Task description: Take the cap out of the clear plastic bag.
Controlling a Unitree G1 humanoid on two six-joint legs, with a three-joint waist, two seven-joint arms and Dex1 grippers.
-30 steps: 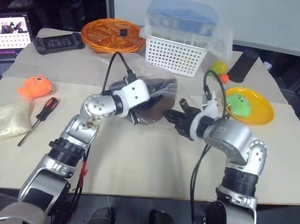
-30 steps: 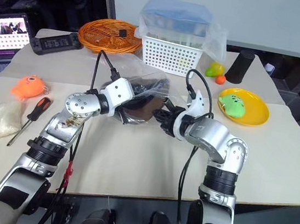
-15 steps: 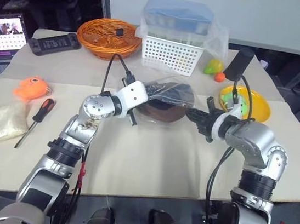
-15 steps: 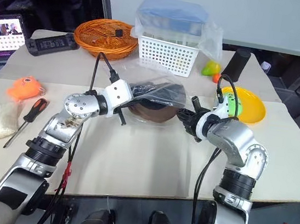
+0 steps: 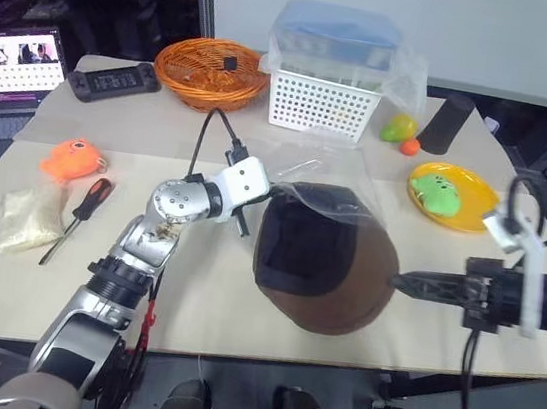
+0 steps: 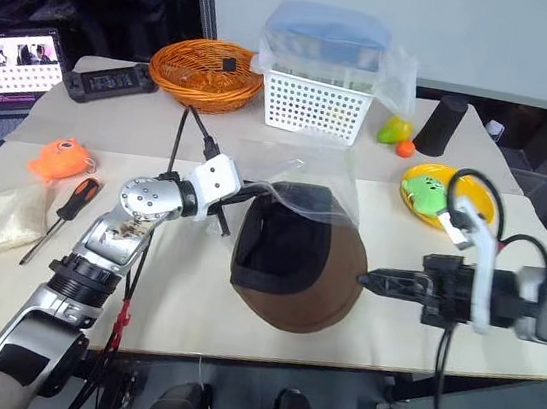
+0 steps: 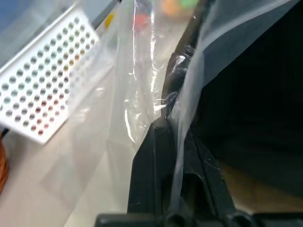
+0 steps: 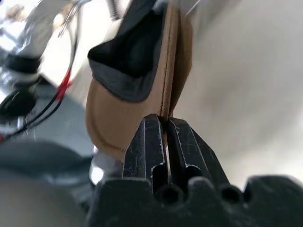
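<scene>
The dark-brown cap (image 5: 321,289) hangs above the table's near middle, its navy-black inside facing me. My right gripper (image 5: 400,280) is shut on the cap's right edge, and in the right wrist view its fingertips (image 8: 152,124) pinch the brown fabric (image 8: 106,127). The clear plastic bag (image 5: 325,183) drapes over the cap's top and trails toward the white basket. At the cap's upper left my left gripper (image 6: 237,196) is shut on the bag. The left wrist view shows the film (image 7: 128,94) caught between the black fingers (image 7: 154,156).
An orange wicker basket (image 5: 211,67) and a white perforated basket (image 5: 325,102) with a wrapped blue box stand at the back. A yellow plate (image 5: 474,213), a black cylinder (image 5: 448,124) and fruit (image 5: 397,130) are right. An orange toy (image 5: 71,158), screwdriver (image 5: 76,214), packet (image 5: 30,218) and laptop (image 5: 15,60) are left.
My right gripper has swung toward the table's near edge and to the right, drawing the cap out of the bag and tipping its opening toward me. The left gripper has kept its hold on the bag.
</scene>
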